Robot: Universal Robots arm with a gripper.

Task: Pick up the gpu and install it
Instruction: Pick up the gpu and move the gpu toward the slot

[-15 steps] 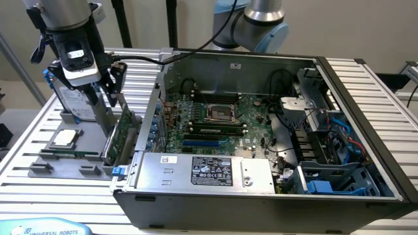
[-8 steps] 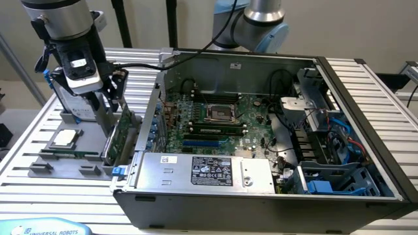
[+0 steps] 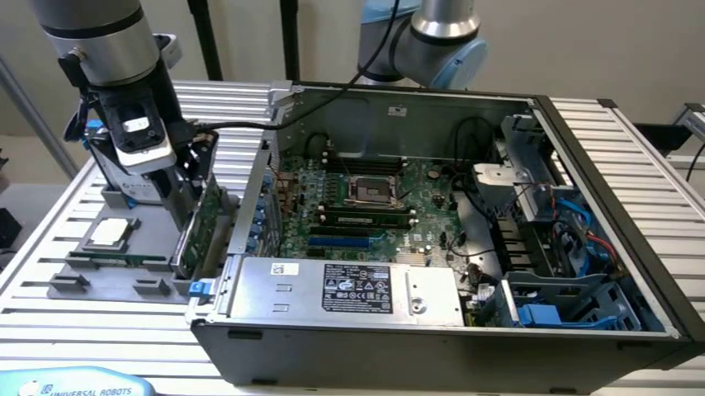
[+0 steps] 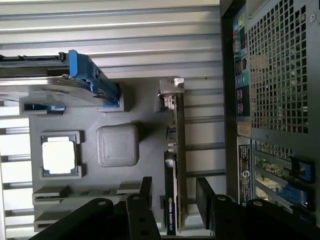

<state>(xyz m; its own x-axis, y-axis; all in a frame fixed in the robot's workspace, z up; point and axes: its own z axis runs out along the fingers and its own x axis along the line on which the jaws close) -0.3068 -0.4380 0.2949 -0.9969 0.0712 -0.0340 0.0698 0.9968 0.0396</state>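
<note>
Gpu (image 4: pixel 175 135) stands on edge in gray tray (image 3: pixel 111 286), at tray edge beside computer case (image 3: pixel 441 346). Claw (image 4: pixel 175 195) released, fingers (image 4: pixel 146 192) straddling it, not touching. Off-centre closing could tilt or jam it.

The gpu (image 3: pixel 201 235) stands upright on its long edge in a slot of the gray holder (image 3: pixel 99 280), just beside the computer case (image 3: pixel 441 346) on the exterior view's left. It is thin, with one green circuit-board face, one black cooler face and a silver end bracket.
</note>
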